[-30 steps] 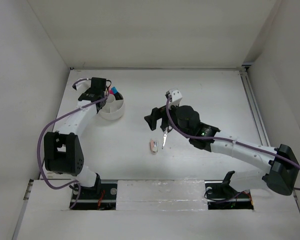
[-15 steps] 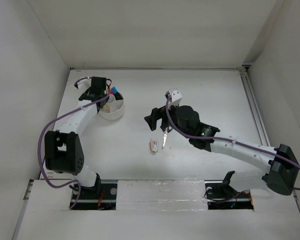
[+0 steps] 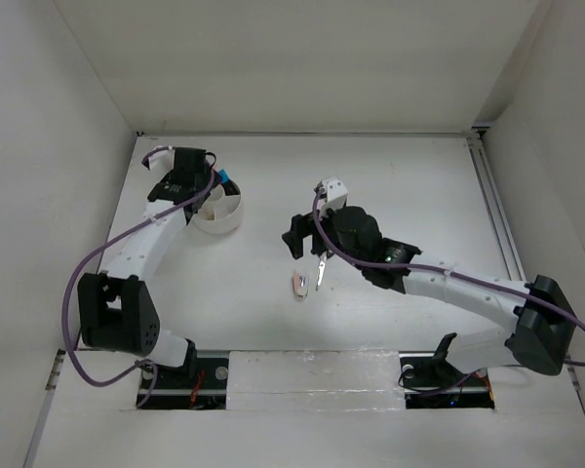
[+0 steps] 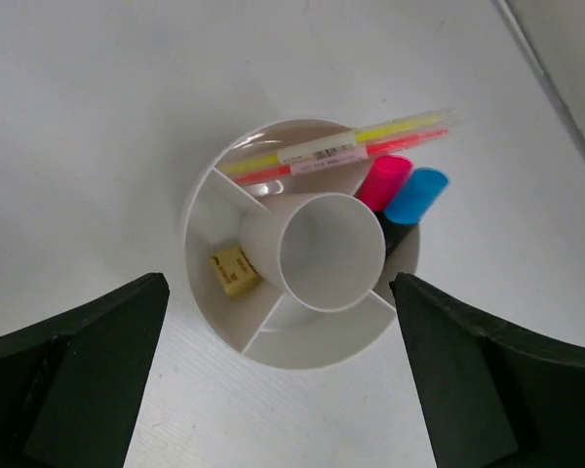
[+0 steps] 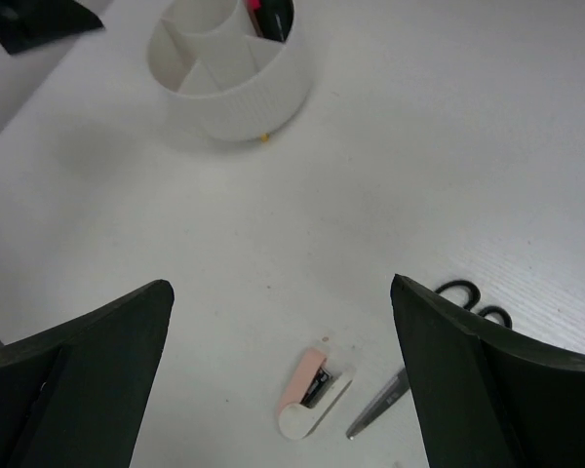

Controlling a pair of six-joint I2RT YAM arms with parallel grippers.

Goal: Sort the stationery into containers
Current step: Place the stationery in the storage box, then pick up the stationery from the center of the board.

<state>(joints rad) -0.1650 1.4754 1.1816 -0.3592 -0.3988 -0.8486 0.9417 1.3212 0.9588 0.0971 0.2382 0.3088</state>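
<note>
Left end effector (image 4: 283,385) hangs wide, empty, above white tray (image 4: 302,353). Tan eraser (image 4: 232,270) in left wedge, highlighters (image 4: 400,190) and pens (image 4: 331,148) in other wedges. Right end effector (image 5: 288,380) wide, empty, over white-pink piece (image 5: 310,392) and scissors (image 5: 468,302) on bench (image 5: 419,146). Risk: the two lie just beside each other, so closing fingers may catch both or shove flat piece aside.

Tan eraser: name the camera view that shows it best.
Left wrist view: it looks straight down into the round white plastic tray, where the tan eraser lies in a wedge compartment beside the central cup. In the top external view it shows only small and blurred; in the right wrist view the tray wall hides it.
</note>
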